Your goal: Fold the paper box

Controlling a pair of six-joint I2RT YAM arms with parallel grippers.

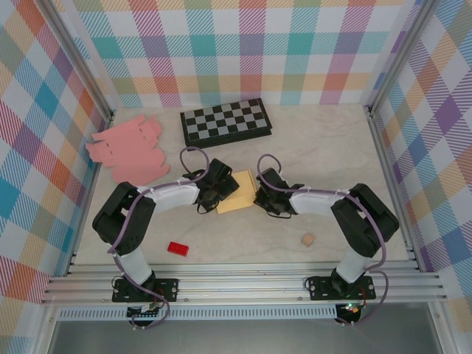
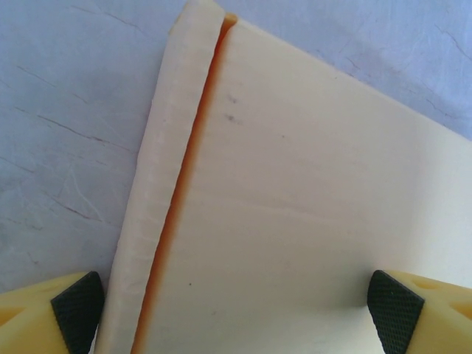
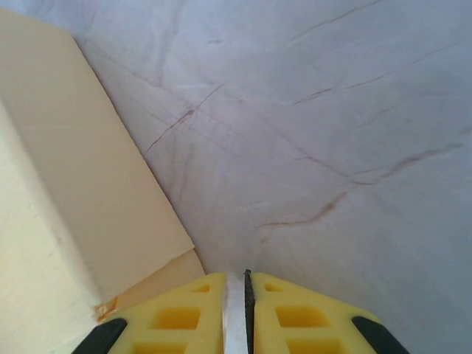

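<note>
Left gripper [image 2: 236, 310] stands wide open, its black pads [image 2: 77, 310] set one just off the left edge of the cream paper box [image 1: 239, 193] and the other over its top, not closed on it; a folded flap [image 2: 158, 192] lies along the box's left edge. Right gripper [image 3: 237, 313] is drawn in to a thin slit just beside the box's corner, gripping nothing I can make out. That box lies flat in the middle of the table [image 1: 324, 147], between both grippers.

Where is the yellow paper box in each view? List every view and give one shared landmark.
Top external: paper box at the centre.
Left wrist: box covers the middle and right.
Right wrist: box along the left edge.
Shared landmark: the pale veined table beneath it.
</note>
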